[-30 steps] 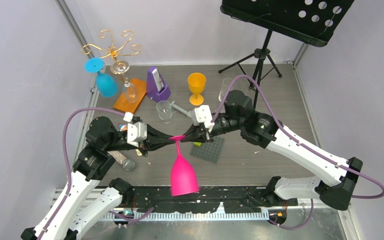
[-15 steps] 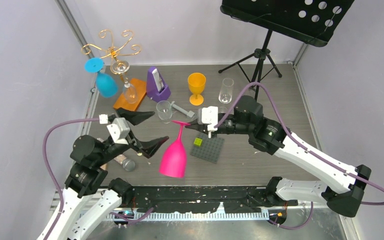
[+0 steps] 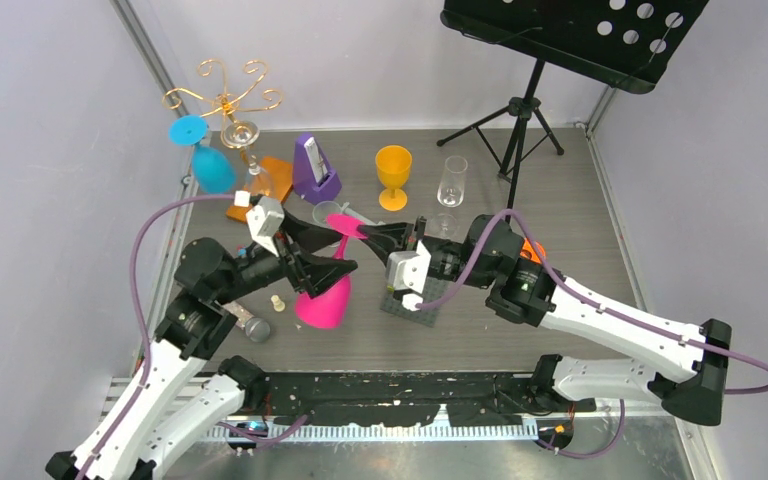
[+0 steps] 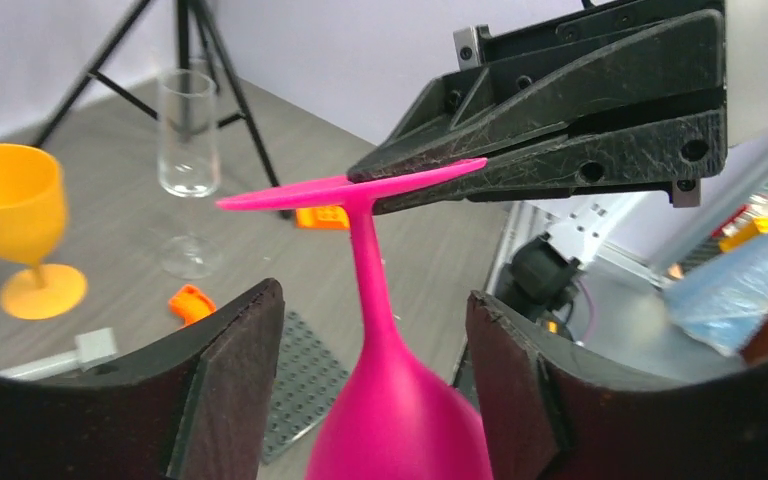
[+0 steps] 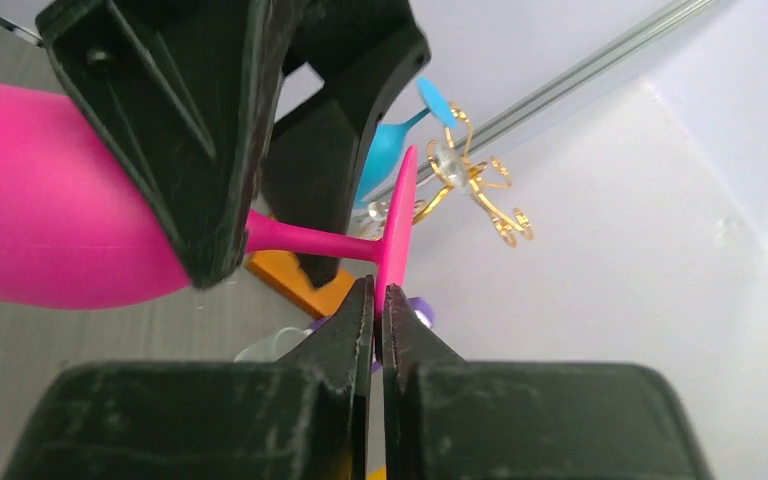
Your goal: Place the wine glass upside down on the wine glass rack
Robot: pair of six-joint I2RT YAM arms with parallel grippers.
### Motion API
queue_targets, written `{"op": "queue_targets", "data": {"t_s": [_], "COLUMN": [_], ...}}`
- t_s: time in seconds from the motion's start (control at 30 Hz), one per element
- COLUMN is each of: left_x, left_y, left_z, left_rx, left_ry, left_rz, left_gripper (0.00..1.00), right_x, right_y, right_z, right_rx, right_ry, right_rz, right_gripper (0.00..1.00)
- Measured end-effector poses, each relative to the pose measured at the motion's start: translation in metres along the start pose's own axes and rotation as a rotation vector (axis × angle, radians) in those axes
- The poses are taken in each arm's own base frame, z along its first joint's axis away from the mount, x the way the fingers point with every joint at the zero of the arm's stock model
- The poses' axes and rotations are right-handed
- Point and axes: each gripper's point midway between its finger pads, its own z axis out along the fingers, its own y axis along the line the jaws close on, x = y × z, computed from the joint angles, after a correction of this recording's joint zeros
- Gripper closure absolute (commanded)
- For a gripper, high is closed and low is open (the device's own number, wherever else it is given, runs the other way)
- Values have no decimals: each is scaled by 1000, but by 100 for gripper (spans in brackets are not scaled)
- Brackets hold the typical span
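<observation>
The pink wine glass point(image 3: 324, 300) hangs upside down, bowl lowest, nearer the arm bases than the wine glass rack point(image 3: 226, 99) and to its right. The right fingers point(image 4: 560, 130) are pressed together on the edge of its foot disc. The left fingers point(image 4: 230, 380) are spread on either side of the stem, with a gap on each side.

Cropped, covered, blurred
Left wrist view: the bowl of the pink wine glass point(image 4: 390, 420) runs off the bottom edge. Right wrist view: the gold rack point(image 5: 485, 195) is blurred, its orange base largely behind the left gripper point(image 5: 265, 250).
</observation>
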Motion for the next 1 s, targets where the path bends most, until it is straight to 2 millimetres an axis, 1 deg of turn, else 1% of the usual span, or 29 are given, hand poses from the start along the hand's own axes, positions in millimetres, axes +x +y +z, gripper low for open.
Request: {"op": "queue_targets", "data": {"t_s": [0.07, 0.1, 0.13, 0.17, 0.2, 0.3, 0.33, 0.47, 0.7, 0.73, 0.8, 0.83, 0.87, 1.0], "left_x": [4, 7, 8, 9, 10, 5, 3, -1, -3, -3, -3, -3, -3, 0], "left_y": [-4, -6, -8, -9, -9, -9, -9, -6, -6, -5, -4, -2, -2, -1], "left_z": [5, 7, 9, 10, 12, 13, 13, 12, 13, 13, 13, 14, 14, 16], "left_rx": [43, 63, 78, 89, 95, 99, 96, 79, 82, 79, 72, 68, 65, 71], "left_ry": [21, 31, 37, 41, 43, 15, 6, -23, -35, -36, -38, -38, -38, -26], "left_rz": [-35, -51, -64, -75, -83, -81, -78, -71, -55, -54, -53, -52, -51, -47], "left_gripper": [43, 48, 56, 68, 77, 96, 100, 100, 100, 98, 77, 71, 68, 68], "right_x": [-4, -5, -6, -6, -5, -1, -1, -3, -2, -2, 1, 2, 3, 11], "right_y": [-3, -5, -7, -8, -9, -2, -1, 0, -3, -3, -4, -5, -5, -14], "right_z": [4, 6, 6, 7, 6, 7, 7, 7, 7, 7, 6, 6, 6, 2], "right_rx": [19, 30, 39, 45, 49, 32, 28, 26, 45, 54, 73, 84, 92, 151], "right_ry": [-9, -10, -9, -6, 0, 10, 8, 5, 20, 25, 38, 45, 49, 90], "right_rz": [-44, -65, -84, -100, -111, -125, -129, -146, -141, -136, -122, -114, -107, -68], "right_gripper": [95, 95, 95, 95, 95, 95, 95, 95, 95, 95, 95, 95, 95, 95]}}
